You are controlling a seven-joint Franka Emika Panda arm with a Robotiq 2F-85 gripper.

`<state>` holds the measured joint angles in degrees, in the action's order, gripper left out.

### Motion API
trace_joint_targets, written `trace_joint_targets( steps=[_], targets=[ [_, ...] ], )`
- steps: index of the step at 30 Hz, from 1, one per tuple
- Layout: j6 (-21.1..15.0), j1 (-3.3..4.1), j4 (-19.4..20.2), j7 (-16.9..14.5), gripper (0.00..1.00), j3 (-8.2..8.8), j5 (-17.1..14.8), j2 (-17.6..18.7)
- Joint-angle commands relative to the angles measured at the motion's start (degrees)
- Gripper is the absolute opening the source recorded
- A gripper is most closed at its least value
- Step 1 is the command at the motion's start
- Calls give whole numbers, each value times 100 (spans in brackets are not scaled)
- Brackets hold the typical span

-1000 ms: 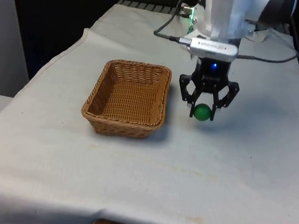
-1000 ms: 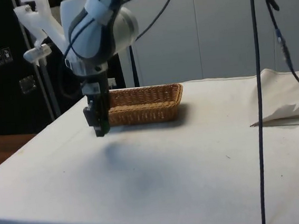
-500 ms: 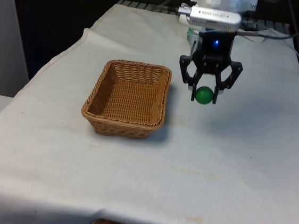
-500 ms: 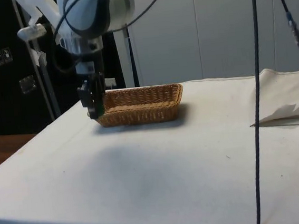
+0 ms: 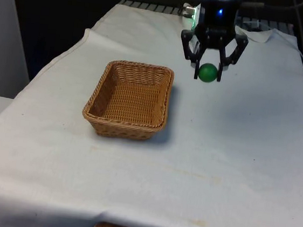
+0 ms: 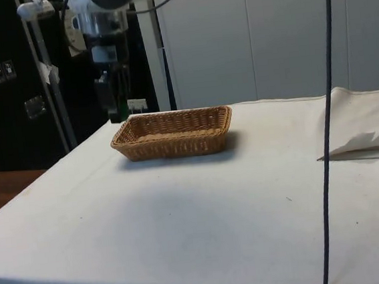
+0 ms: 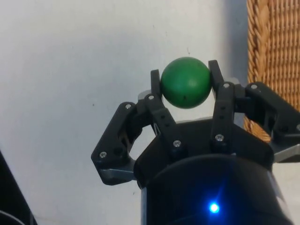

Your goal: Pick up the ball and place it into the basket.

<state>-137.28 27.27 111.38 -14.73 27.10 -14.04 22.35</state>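
Observation:
A green ball (image 5: 208, 72) hangs in the air, with my black gripper (image 5: 208, 72) shut on it. In the wrist view the ball (image 7: 185, 82) sits squeezed between the two fingertips, with white cloth under it. The woven wicker basket (image 5: 131, 97) rests on the cloth, to the front view's left of the gripper and lower down. From the side, the gripper (image 6: 119, 112) hovers well above the table beside the near corner of the basket (image 6: 175, 133). A strip of the basket (image 7: 274, 51) borders the wrist view.
White cloth (image 5: 218, 153) covers the table, with open room on the front view's right of the basket. A fold of cloth (image 6: 366, 125) is bunched at the side view's right. A dark cable (image 6: 326, 135) hangs down in the side view's foreground.
The gripper has risen with the ball held in it, going from just above the cloth to well above basket height. The basket has not moved.

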Motion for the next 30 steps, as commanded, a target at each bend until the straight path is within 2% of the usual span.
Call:
trace_joint_targets(
  steps=[1,3,4,11,12,15,28,29,30],
  targets=[
    [63,29,40,34,0,52,86,-115],
    [103,0,11,0,0,29,63,-143],
    [160,29,46,34,0,74,143,-241],
    [395,0,11,6,0,155,252,-493],
    [344,0,17,0,0,132,206,-464],
    [487,-6,-11,-17,0,201,281,-602],
    [487,-46,-11,-160,0,361,264,-636],
    [487,-29,-11,-132,0,350,258,-642],
    [476,-52,-11,-178,0,372,264,-630]
  ],
)
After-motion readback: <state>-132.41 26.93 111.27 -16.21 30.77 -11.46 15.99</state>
